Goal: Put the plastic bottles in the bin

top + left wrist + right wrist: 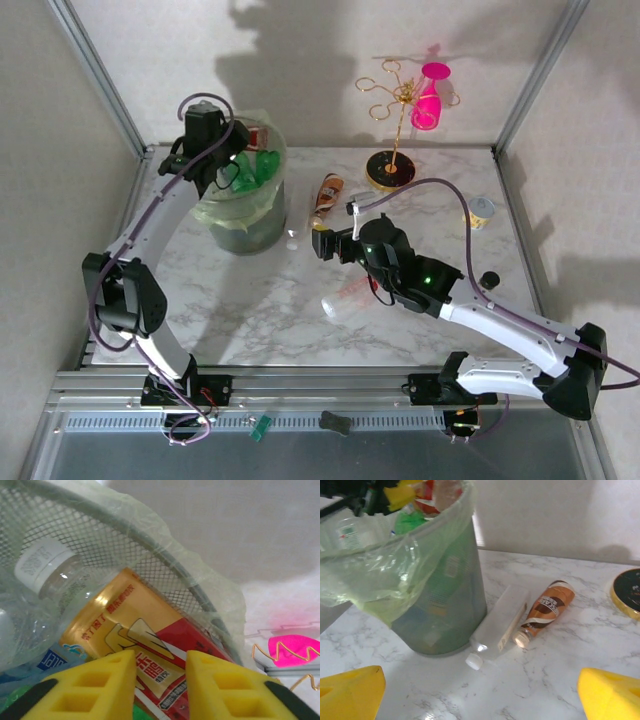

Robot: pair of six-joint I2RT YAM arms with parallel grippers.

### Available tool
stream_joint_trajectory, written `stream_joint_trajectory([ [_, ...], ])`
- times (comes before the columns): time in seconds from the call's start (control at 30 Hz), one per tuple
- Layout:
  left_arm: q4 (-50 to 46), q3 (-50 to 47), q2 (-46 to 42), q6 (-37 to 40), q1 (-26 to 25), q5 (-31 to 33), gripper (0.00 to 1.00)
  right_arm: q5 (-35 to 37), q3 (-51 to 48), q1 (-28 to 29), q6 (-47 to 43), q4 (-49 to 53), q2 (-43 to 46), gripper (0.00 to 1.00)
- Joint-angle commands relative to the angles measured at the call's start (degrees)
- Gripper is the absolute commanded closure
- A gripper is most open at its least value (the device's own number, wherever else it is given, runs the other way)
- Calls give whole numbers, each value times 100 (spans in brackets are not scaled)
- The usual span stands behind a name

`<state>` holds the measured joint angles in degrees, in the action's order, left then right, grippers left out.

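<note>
Top view: the pale green translucent round bin [265,215], lined with a thin plastic bag, stands at the left of the marble-patterned table [260,320]. The left pincer [228,172] hangs over its mouth, above bottles that lie inside. A brown-labelled plastic bottle [327,192] lies on its side just right of the bin. A clear plastic bottle with a pinkish label [348,297] lies nearer the arm bases, under the right arm. Left wrist view: the left pincer's yellow fingers [95,687] stand at a narrow gap over a red-and-gold labelled container [150,645] and a clear white-capped bottle [45,567] inside the bin; whether anything is clamped cannot be told. Right wrist view: the right pincer [480,692] stands wide, with nothing between its fingers. Ahead of it and well apart lies a clear flat-sided bottle [500,627], white cap toward the pincer by the bin's foot and far end pointing away to the right. The brown-labelled plastic bottle lies just beside it on the right, the two apparently touching. Handling, as a judgement: these bottles look empty, hence light, thin-walled and liable to dent or slip under pressure. Grip across the mid-body, not the cap. The flat-sided bottle offers parallel faces; the round one may roll when nudged.
</note>
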<state>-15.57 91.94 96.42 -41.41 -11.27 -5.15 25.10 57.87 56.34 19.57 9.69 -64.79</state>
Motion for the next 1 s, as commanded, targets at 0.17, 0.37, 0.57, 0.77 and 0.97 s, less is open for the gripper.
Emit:
stream_joint_trajectory([
  [0.17, 373, -485, -1866, 206, -486, 256, 57, -608, 367, -743, 575, 292, -560, 7],
  [0.37, 1043, -1990, -3335, 768, -1197, 45, 53, -1464, 809, -1764, 1262, 409, -1663, 13],
  [0.57, 1658, -3859, -4751, 1381, -1461, -337, 54, -1465, 1873, -2307, 1093, 687, -3537, 11],
  [0.77, 1854, -4816, -5310, 1690, -1655, 0, 55, -1481, 3211, -2503, 988, 805, -5164, 5],
  [0.97, 1729, -4773, -5328, 1778, -1826, 275, 55, -1605, 4465, -2661, 1324, 1105, -6286, 2],
])
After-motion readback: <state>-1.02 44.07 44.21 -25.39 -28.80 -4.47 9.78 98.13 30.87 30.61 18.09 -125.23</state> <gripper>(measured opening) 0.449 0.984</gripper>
